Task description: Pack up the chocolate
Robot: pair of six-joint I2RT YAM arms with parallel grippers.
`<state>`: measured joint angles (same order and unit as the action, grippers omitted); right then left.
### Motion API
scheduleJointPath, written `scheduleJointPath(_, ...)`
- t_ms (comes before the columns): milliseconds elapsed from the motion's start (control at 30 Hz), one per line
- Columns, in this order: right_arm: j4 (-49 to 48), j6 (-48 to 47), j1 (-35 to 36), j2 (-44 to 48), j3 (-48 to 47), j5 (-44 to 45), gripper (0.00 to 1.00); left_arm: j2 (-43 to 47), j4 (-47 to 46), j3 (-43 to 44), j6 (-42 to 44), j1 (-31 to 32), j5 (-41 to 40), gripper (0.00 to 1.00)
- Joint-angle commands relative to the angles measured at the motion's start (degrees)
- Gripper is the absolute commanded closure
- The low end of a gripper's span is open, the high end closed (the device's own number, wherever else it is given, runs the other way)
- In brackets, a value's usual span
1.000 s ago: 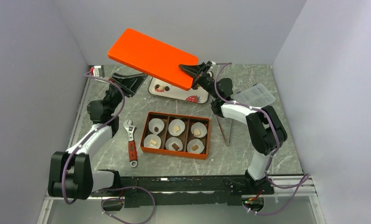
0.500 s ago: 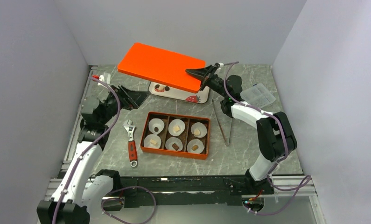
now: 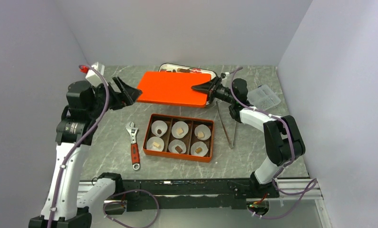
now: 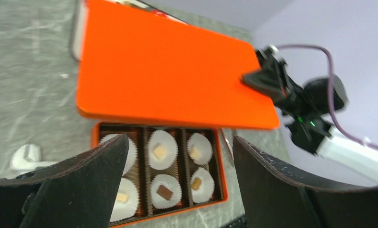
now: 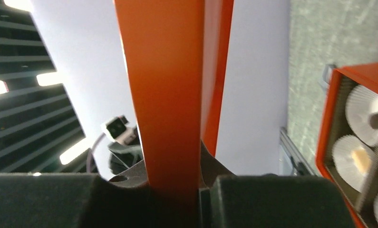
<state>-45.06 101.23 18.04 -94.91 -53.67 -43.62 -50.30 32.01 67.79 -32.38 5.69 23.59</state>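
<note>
Shallow six-compartment orange box [image 3: 177, 156] sits open mid-table. Each compartment holds one pleated white paper cup [image 3: 162, 124], and each cup holds one piece of chocolate [image 3: 180, 130]: two dark brown, the rest tan or cream. No compartment reads as empty, so filling looks complete.

Flat rectangular orange lid [image 3: 172, 89] hangs in the air just beyond the box's far wall, roughly level and not touching the box. Right gripper [image 3: 201, 88] is clamped on the lid's right-hand edge; the wrist view shows the lid's rim pinched between both pads.

Left gripper [image 3: 126, 94] is off the far-left corner of the box, jaws spread wide, holding nothing, close to the lid's left end without contact.

A tray rim [image 3: 164, 66] shows beyond the lid, on the far side of the box. Most of it is hidden, so I cannot tell whether loose pieces remain there.

Red-handled metal wrench [image 3: 134, 147] lies just left of the box. Metal tongs [image 3: 227, 126] lie just right of it.

Judgement: late stage. What is left is bringing the lid over the box, squaring the edges and seating it.
</note>
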Motion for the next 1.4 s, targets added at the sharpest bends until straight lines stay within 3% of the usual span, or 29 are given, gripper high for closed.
scheduleJointPath(0,1.72,-8.02,1.00,4.10,1.42,-3.58,0.91,-6.01,12.19,4.66,1.85,-1.60,-15.07,0.14)
scheduleJointPath(300,7.29,-16.98,5.49,8.42,8.02,-1.41,0.90,-20.16,6.72,0.00,3.23,-6.79,-13.71,0.18)
scheduleJointPath(567,9.88,-23.05,9.58,11.93,13.08,4.59,0.89,-27.48,1.58,-5.94,2.96,-7.15,-8.06,0.18)
scheduleJointPath(967,3.34,-23.39,10.52,12.15,19.34,6.00,0.87,-30.65,-3.93,-13.11,3.64,-6.81,1.22,0.17)
scheduleJointPath(1367,0.15,-22.57,10.52,12.34,23.63,5.09,0.86,-32.51,-3.69,-16.64,5.96,-6.05,2.90,0.18)
